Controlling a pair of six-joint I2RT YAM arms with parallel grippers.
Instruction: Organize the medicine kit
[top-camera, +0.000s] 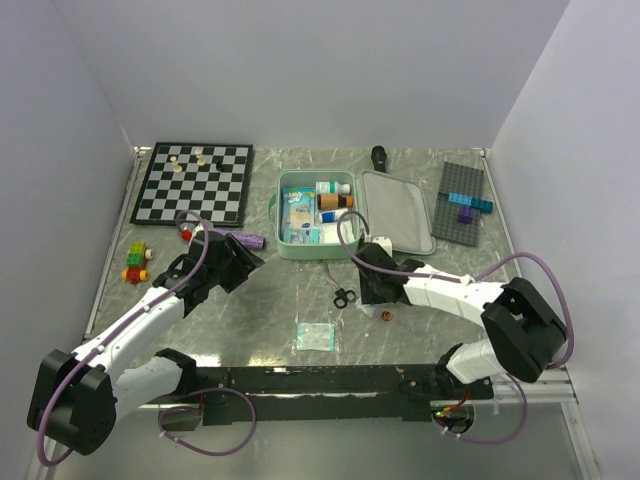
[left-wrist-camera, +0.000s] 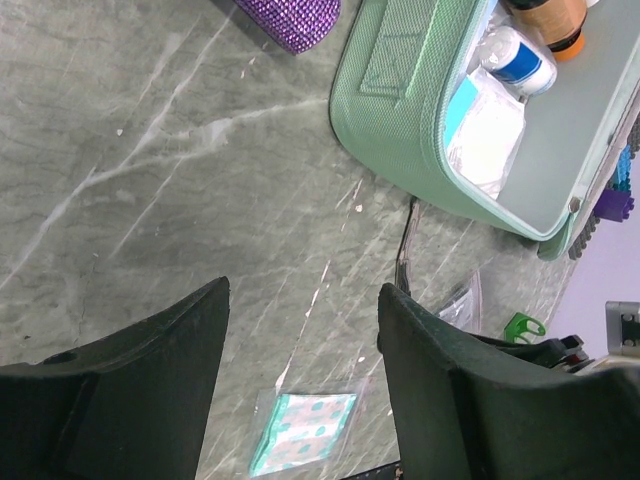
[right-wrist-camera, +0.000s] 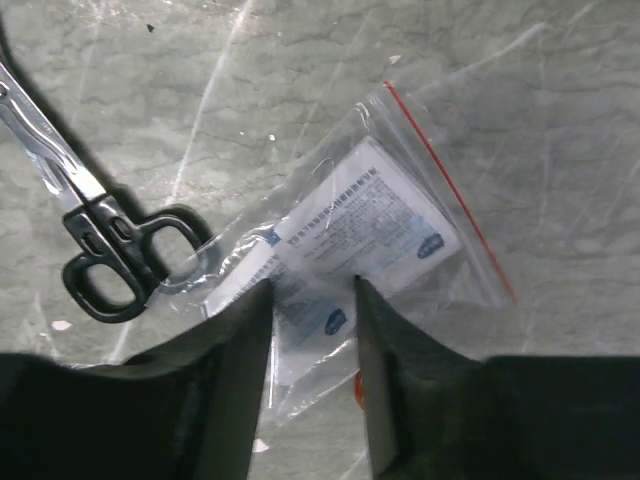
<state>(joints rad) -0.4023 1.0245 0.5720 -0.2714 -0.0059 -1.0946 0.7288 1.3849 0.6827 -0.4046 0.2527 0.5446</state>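
Observation:
The medicine kit (top-camera: 316, 253) lies open at the table's centre, its mint-green wall (left-wrist-camera: 400, 120) filling the left wrist view's top right. Inside are a brown bottle (top-camera: 333, 201), a white tube (left-wrist-camera: 520, 60) and flat packets. My right gripper (top-camera: 370, 285) is low over the table in front of the kit. Its jaws (right-wrist-camera: 313, 285) stand open but narrow, straddling a clear zip bag (right-wrist-camera: 380, 215) of white sachets lying flat. My left gripper (top-camera: 232, 262) hovers open and empty (left-wrist-camera: 303, 290) left of the kit, above bare table.
Black-handled scissors (right-wrist-camera: 110, 260) lie just left of the bag. A teal plaster packet (top-camera: 316, 337) lies near the front edge. A purple glittery object (top-camera: 247, 240) sits left of the kit. The chessboard (top-camera: 195, 182) is back left and a grey brick plate (top-camera: 460, 205) back right.

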